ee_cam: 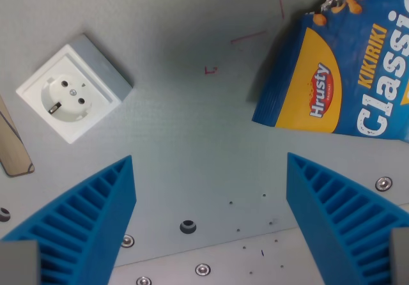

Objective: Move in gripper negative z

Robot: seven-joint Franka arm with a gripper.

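Note:
My gripper (209, 176) is open and empty. Its two blue ribbed fingers (89, 215) stand wide apart at the bottom corners of the wrist view, above a grey table surface (192, 125). Nothing lies between the fingers. A white wall socket (71, 90) sits on the table at the wrist view's upper left. A blue and yellow snack bag (345, 68) labelled "Hrusty Kikiriki Classic" lies at the upper right, partly cut off by the frame edge.
A wooden piece (13, 147) shows at the left edge. Thin red marks (211, 69) are drawn on the table. Several screws and a dark hole (188, 226) line the table's near edge at the bottom.

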